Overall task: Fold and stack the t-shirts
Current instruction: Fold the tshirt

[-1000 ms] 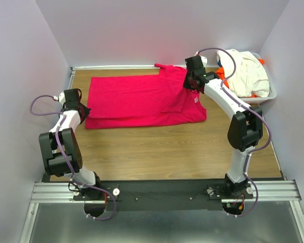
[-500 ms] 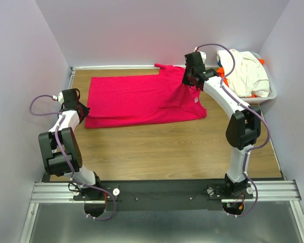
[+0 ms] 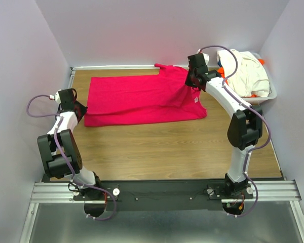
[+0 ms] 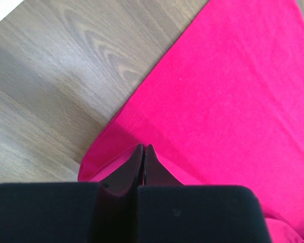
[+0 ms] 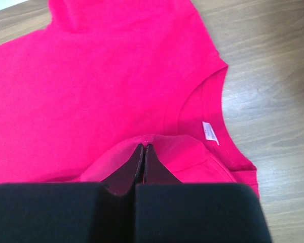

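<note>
Crimson-pink t-shirt (image 3: 142, 98) lies spread across the far half of the wooden table (image 3: 167, 147), hem toward the left, collar toward the right, mostly flat. Left gripper (image 4: 143, 148) sits at the shirt's near-left hem corner, fingers pressed together with a pinch of the pink cloth between them; the hem edge beside it runs diagonally over bare wood. Right gripper (image 5: 143, 147) is at the collar end, jaws likewise closed and nipping a raised ridge of the shirt's fabric just below the neckline; a white neck label (image 5: 210, 132) shows inside the collar to its right. Seen from overhead, the cloth at the right end rises into a slight fold under that gripper, and one sleeve points toward the back wall. White plastic basket (image 3: 271, 94) stands at the far-right corner, apart from the pink shirt, holding a cream-white t-shirt (image 3: 245, 71) heaped over an orange t-shirt (image 3: 221, 74), of which only small patches show
</note>
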### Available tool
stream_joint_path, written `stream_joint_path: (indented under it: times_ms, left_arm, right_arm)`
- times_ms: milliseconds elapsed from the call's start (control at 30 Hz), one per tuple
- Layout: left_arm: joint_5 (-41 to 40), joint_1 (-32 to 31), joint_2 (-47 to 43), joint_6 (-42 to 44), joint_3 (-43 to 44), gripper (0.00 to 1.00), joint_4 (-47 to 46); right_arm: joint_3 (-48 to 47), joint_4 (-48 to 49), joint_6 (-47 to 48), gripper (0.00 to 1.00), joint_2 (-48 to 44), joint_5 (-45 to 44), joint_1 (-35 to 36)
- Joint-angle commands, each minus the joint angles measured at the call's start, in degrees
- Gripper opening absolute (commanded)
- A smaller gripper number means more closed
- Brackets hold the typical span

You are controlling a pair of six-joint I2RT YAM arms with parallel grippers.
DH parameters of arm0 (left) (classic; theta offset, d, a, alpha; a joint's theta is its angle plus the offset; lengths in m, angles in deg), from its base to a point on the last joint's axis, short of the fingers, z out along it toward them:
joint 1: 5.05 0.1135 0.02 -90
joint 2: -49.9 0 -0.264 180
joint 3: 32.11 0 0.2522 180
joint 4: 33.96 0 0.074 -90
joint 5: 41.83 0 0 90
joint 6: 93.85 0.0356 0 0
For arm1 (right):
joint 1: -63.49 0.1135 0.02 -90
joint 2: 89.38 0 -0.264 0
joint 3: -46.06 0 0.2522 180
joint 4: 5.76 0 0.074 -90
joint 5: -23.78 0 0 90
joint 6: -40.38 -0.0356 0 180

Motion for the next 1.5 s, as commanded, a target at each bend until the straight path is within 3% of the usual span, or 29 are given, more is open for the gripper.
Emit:
stream_joint_path:
  times_ms: [0, 567, 1467]
  left_arm:
    - [1.15, 0.93, -1.48, 1.05, -0.93, 0.0, -2.18]
    - [4.05, 1.02, 4.41, 2.1, 1.97, 0.0, -3.68]
    - [4.75, 1.11, 6.35, 2.02, 3.64, 0.0, -3.76]
  right_arm:
    - [1.34, 1.58, 0.59, 0.0, -2.4, -1.09, -1.13]
    - [2.13, 2.54, -0.29, 0.0, -1.7, 0.67, -2.71]
    - [4.59, 3.69, -0.9, 0.01, -2.4, 1.9, -4.91]
